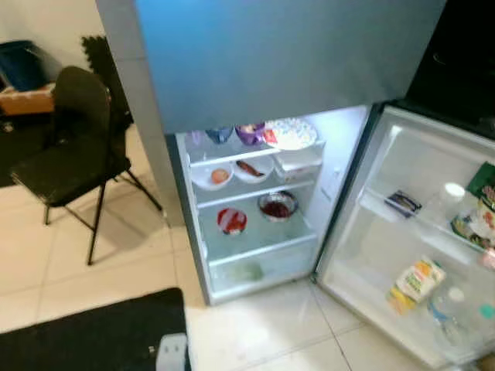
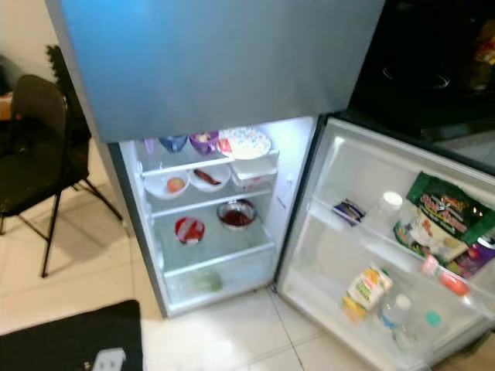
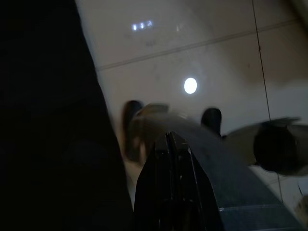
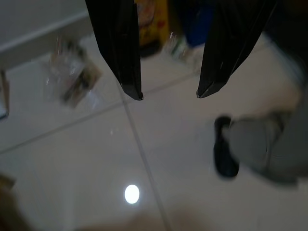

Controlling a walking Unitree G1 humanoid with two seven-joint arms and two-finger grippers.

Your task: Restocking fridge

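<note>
While the lower door [image 1: 402, 232] of the fridge [image 1: 263, 193] stands swung wide to the robot's right, we get a clear look inside the lit compartment. Up top, two small bowls [image 1: 236, 134] sit beside a patterned plate [image 1: 291, 133]. One shelf down, a white dish with something round and orange [image 1: 213, 176] lies next to a dish holding something long and reddish [image 1: 251, 168], and a white box [image 1: 298, 162] sits at the right end. Lower still, a bowl of dark red food [image 1: 277, 205] rests behind a red-topped container [image 1: 232, 221], and something green [image 1: 246, 271] shows faintly through the drawer at the bottom.

Over to the door racks: a small dark packet [image 2: 349, 210] on the upper rack, a green bag of snacks [image 2: 442, 216] further right, and down below a yellow carton [image 2: 365, 291] leaning next to clear bottles [image 2: 402, 313].

A black chair [image 1: 69, 147] stands on the tiled floor [image 1: 100, 270] to the left, and a dark mat [image 1: 93, 336] lies in front of it.

Neither arm is reaching in. The left tool [image 3: 172, 139] hangs low over the tiles with its black fingers pressed together, clenched on nothing. The right tool [image 4: 168, 94] hangs over the floor too, fingers spread apart, released, with blurred packets [image 4: 74, 79] lying on the floor beyond its tips.
</note>
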